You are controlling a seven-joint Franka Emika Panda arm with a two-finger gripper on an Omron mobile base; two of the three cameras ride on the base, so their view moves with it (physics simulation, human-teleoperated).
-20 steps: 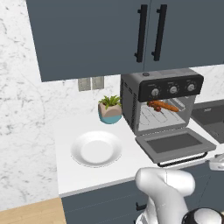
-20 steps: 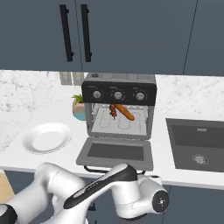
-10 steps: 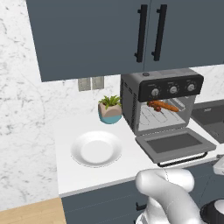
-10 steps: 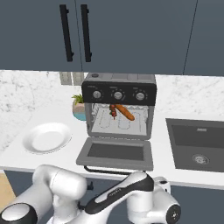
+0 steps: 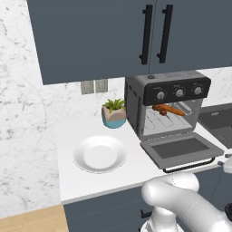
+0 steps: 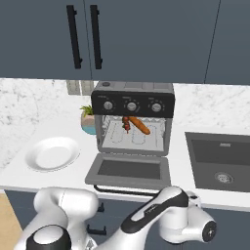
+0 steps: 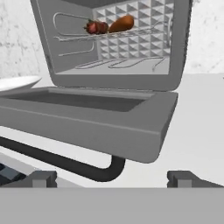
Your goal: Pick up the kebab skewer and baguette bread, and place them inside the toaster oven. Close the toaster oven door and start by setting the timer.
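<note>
On the left of the white counter [image 5: 90,179] sits an empty white plate [image 5: 99,153], with a small potted plant [image 5: 113,113] behind it just beside the toaster oven [image 5: 166,102]. Inside the oven, the kebab skewer [image 6: 126,123] and the baguette bread [image 6: 139,125] lie together on the wire rack [image 7: 109,33], and the toaster oven door [image 6: 129,170] hangs folded down flat, its black bar handle [image 7: 65,163] toward the robot. The gripper [image 7: 112,178] sits low in front of that handle, fingertips spread wide and holding nothing, while a dark sink [image 6: 222,159] lies to the right.
</note>
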